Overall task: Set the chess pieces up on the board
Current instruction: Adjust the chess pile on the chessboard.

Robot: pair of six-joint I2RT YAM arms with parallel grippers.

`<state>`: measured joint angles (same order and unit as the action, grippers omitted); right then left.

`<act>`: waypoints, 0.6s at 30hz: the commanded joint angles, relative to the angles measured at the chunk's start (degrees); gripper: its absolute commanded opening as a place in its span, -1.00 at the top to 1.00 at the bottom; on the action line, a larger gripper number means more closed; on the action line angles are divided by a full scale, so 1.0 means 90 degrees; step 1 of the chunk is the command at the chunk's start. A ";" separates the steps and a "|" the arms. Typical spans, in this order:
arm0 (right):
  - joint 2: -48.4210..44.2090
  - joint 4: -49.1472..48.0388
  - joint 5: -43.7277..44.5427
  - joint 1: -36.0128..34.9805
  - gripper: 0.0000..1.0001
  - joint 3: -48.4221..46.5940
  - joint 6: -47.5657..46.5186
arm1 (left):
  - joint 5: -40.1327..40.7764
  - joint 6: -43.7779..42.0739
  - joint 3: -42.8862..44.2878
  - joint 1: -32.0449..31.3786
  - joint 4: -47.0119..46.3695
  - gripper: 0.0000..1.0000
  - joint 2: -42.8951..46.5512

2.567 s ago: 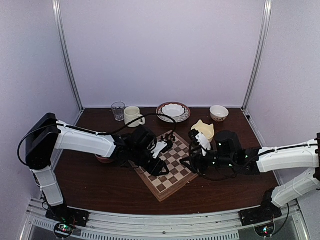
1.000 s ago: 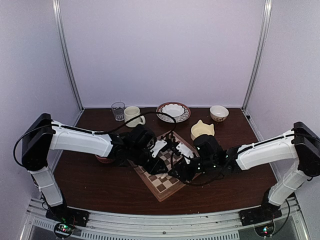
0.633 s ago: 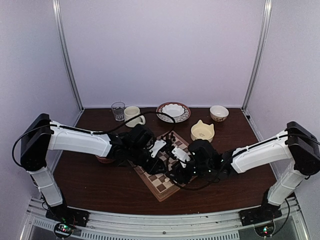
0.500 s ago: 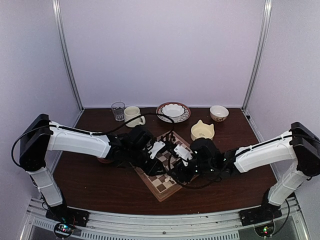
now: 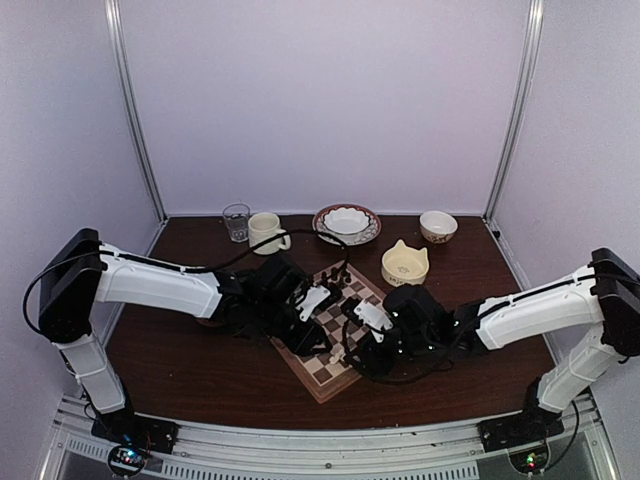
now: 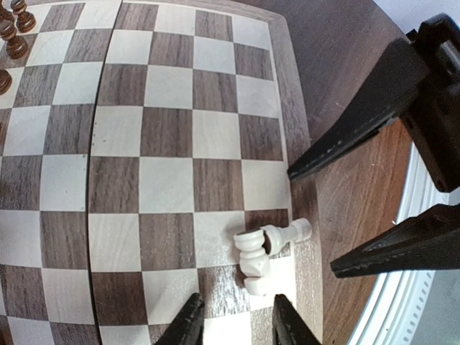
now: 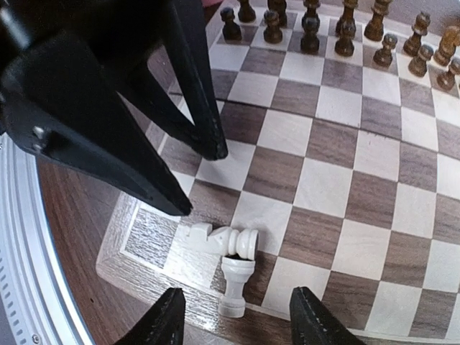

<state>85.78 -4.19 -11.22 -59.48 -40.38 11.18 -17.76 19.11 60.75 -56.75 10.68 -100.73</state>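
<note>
While the dark pieces stand in rows at the far side of the board, only two white pieces lie toppled at its near corner. Left gripper and right gripper hover beside them, open and empty, so most of the setup appears to remain.

Free room mid board (dark pieces behind).

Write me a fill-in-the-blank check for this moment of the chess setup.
Near a corner of the board lie ___ cream-white chess pieces. Both rest on their ___. The pieces standing upright are ___ in colour. The left gripper holds ___.
Missing: two; sides; dark; nothing.
</note>
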 commanded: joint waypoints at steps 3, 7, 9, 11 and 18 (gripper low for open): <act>0.0331 0.0400 0.0381 -0.0162 -0.04 -0.0222 0.0161 | -0.0103 -0.0085 0.0146 -0.0032 -0.0132 0.32 -0.0185; 0.0551 0.0581 0.0522 -0.0243 0.01 -0.0388 0.0128 | -0.0160 -0.0040 0.0219 -0.0031 -0.0128 0.33 -0.0305; 0.0631 0.0660 0.0614 -0.0270 0.07 -0.0454 0.0108 | -0.0178 -0.0029 0.0232 -0.0027 -0.0121 0.33 -0.0331; 0.0676 0.0677 0.0629 -0.0281 0.13 -0.0488 0.0096 | -0.0189 -0.0024 0.0232 -0.0032 -0.0126 0.33 -0.0331; 0.0750 0.0783 0.0741 -0.0363 0.46 -0.0580 0.0047 | -0.0291 -0.0017 0.0223 -0.0046 -0.0179 0.32 -0.0356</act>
<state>92.07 1.69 -6.76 -61.98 -44.16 11.94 -19.16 19.14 61.32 -56.75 10.74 -103.20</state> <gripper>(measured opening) 0.313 0.338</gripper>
